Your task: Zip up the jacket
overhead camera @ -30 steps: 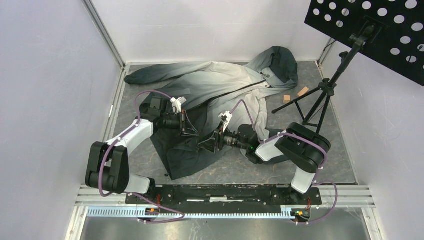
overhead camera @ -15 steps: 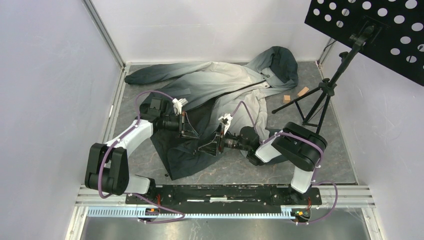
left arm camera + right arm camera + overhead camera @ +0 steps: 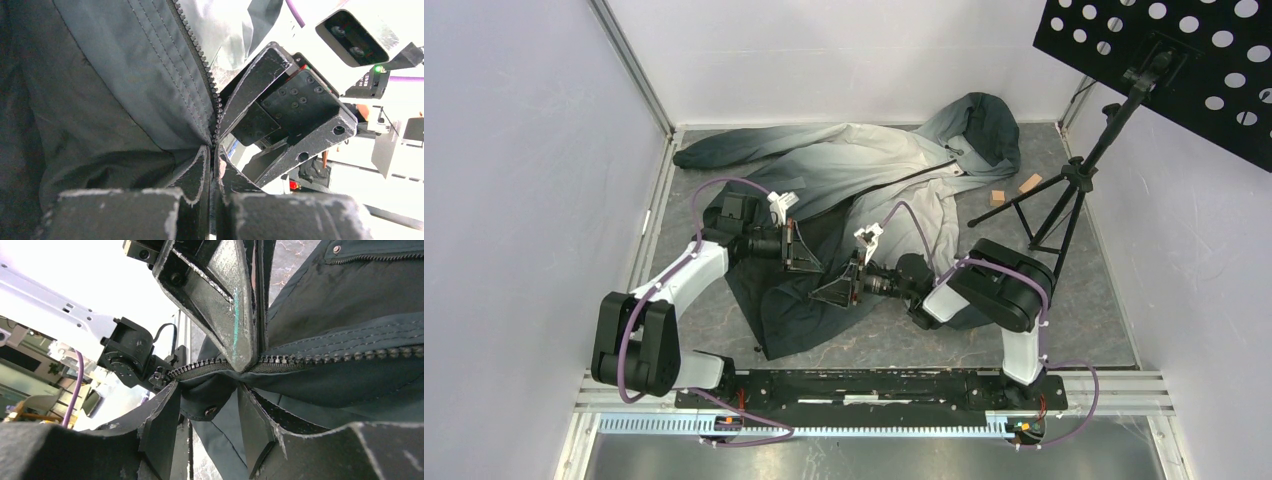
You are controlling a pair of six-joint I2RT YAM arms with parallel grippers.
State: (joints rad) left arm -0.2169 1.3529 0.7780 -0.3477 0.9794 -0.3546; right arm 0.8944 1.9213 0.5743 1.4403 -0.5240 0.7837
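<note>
The jacket [image 3: 864, 170] lies spread on the table, hood at the back right, its dark lower part between the arms. My left gripper [image 3: 804, 262] is shut on the jacket's zipper edge [image 3: 200, 75], and the teeth run into the closed fingertips [image 3: 202, 167]. My right gripper [image 3: 832, 292] is open just in front of the left one. In the right wrist view its fingers [image 3: 160, 425] stand apart around a dark flap with a snap button [image 3: 210, 411], just below the zipper teeth [image 3: 320, 359]. The left gripper [image 3: 252, 362] pinches that zipper from above.
A black tripod stand [image 3: 1064, 190] with a perforated board [image 3: 1174, 60] stands at the right. Two small wooden blocks [image 3: 1014, 190] lie by the hood. Walls enclose the table on three sides.
My right arm has shifted left, bringing its gripper closer under the left gripper. The left gripper has held its grip on the zipper edge.
</note>
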